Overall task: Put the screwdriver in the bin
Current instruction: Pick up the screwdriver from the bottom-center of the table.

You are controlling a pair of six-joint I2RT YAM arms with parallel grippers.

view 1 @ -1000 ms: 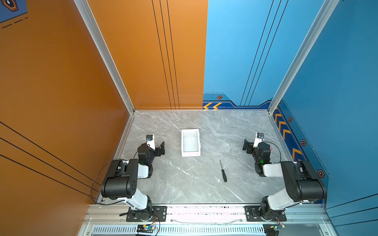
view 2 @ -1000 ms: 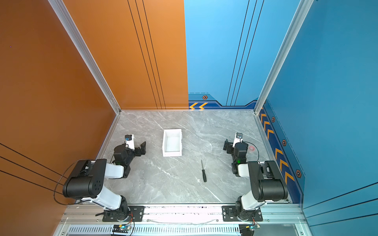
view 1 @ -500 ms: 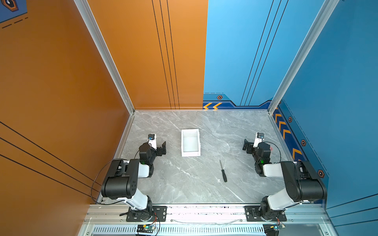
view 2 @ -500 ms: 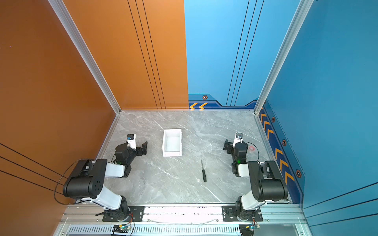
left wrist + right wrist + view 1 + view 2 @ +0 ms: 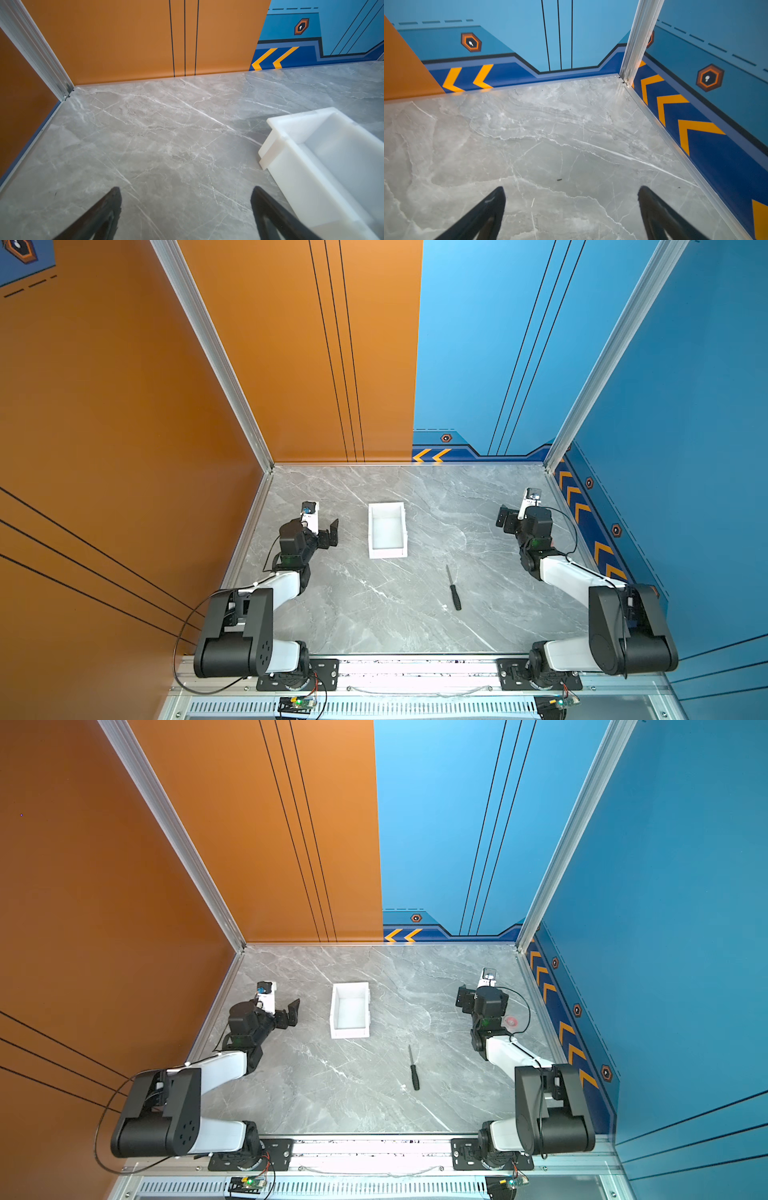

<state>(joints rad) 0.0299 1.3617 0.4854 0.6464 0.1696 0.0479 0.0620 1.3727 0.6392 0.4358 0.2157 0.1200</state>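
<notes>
In the left wrist view the bin is cut off by the right and bottom edges of the frame, so its near end is not seen whole. In both top views the tip of the screwdriver is too small to tell. In both wrist views only the 2 tips of each gripper show at the bottom edge.

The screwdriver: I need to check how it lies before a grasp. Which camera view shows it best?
A top view shows the screwdriver best: whole, flat on the table, handle toward the arms' bases, tip toward the bin. Both top views show it. Neither wrist view shows it at all.
</notes>
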